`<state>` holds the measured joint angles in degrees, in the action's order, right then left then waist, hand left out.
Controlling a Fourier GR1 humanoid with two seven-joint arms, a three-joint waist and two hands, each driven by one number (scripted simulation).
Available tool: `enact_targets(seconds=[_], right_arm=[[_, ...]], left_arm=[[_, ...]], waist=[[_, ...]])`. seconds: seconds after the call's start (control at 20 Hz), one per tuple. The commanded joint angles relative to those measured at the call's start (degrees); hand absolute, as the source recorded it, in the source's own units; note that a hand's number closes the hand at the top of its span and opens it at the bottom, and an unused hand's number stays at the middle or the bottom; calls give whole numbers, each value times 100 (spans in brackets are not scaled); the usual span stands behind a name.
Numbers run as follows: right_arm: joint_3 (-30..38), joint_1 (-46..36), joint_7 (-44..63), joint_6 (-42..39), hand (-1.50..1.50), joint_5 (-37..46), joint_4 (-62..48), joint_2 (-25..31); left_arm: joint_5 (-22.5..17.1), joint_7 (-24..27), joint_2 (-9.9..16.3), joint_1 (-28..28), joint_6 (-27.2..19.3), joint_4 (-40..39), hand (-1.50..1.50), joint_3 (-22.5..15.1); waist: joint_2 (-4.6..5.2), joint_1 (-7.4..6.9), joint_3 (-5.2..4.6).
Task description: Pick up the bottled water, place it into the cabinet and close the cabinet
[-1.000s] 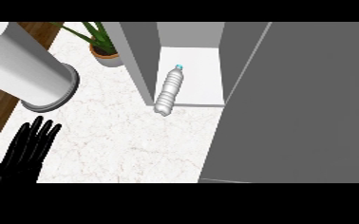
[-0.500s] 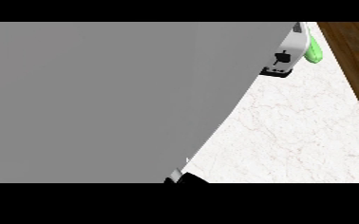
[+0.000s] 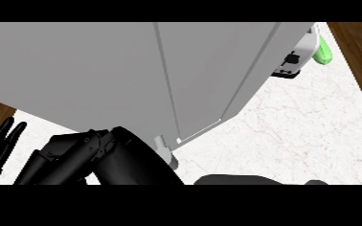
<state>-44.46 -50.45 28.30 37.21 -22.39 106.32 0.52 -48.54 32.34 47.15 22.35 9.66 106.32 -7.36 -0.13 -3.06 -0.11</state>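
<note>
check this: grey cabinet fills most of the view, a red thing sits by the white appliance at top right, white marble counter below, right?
Not quite. In the head view the thing beside the white appliance at top right is green, not red. The rest holds: the grey cabinet fills most of the view, and the white marble counter lies below.

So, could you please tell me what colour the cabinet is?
The cabinet is plain light grey, shown best in the head view.

The left hand point(image 3: 10, 139) shows at the worktop's left edge, its fingers straight and pointing up. A dark, jointed mass fills the near edge; the right hand cannot be made out.
</note>
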Motion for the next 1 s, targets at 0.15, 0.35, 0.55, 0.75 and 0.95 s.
enact_targets(seconds=[0.15, 0.35, 0.55, 0.75, 0.95], right_arm=[[793, -777, -729, -1083, 150, -1379, -1459, -51], [707, -781, -241, -2249, 150, -2038, -1323, 31], [1108, -636, -521, -3031, 150, -2316, -2100, 66], [1378, -440, -928, -3475, 150, -2033, -2617, 127], [1759, -527, -1138, -3579, 150, -1784, -3010, 151]], left_arm=[[73, 56, -41, 545, 128, 326, -150, 286], [-23, -239, -39, 362, -7, 484, -150, 299], [315, -318, -306, 587, -291, 825, -150, 223], [-87, -481, -118, 594, 208, 594, -150, 924], [-305, -774, -126, 718, 282, 783, -150, 1200]], waist=[[49, -11, 11], [41, 118, 15], [26, 175, 14], [21, 205, 12], [15, 210, 12]])
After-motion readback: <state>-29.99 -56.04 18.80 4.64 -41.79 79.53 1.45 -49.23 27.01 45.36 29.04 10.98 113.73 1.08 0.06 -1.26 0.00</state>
